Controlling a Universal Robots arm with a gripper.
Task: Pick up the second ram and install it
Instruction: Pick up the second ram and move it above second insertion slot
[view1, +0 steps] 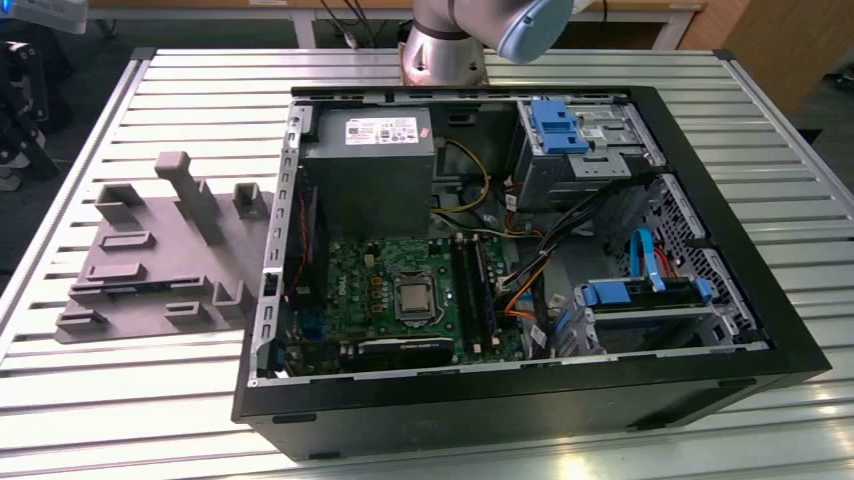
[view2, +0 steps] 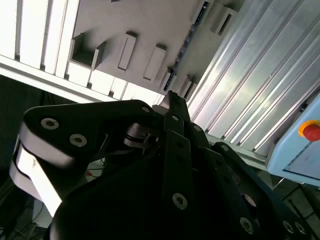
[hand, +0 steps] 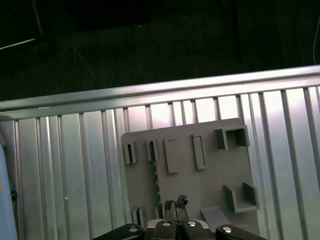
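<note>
The second ram (hand: 156, 186) is a thin dark strip standing on edge in a slot of the grey fixture (hand: 210, 170). The second wrist view also has the ram (view2: 191, 32) on the fixture (view2: 150, 25). In the exterior view the ram (view1: 131, 291) lies low on the fixture (view1: 160, 250), to the left of the open computer case (view1: 534, 400). My gripper (hand: 174, 204) hangs well above the fixture, close over one end of the ram. Its fingertips are together, shut on nothing. The gripper (view2: 170, 96) appears in both wrist views.
The motherboard (view1: 387, 290) with its memory slots (view1: 474, 285) lies in the case, below the power supply (view1: 367, 170). Blue drive-bay clips (view1: 554, 125) and cables fill the case's right side. The arm's base (view1: 447, 50) stands behind the case. The slatted table (view1: 174, 110) ends at an edge (hand: 150, 92).
</note>
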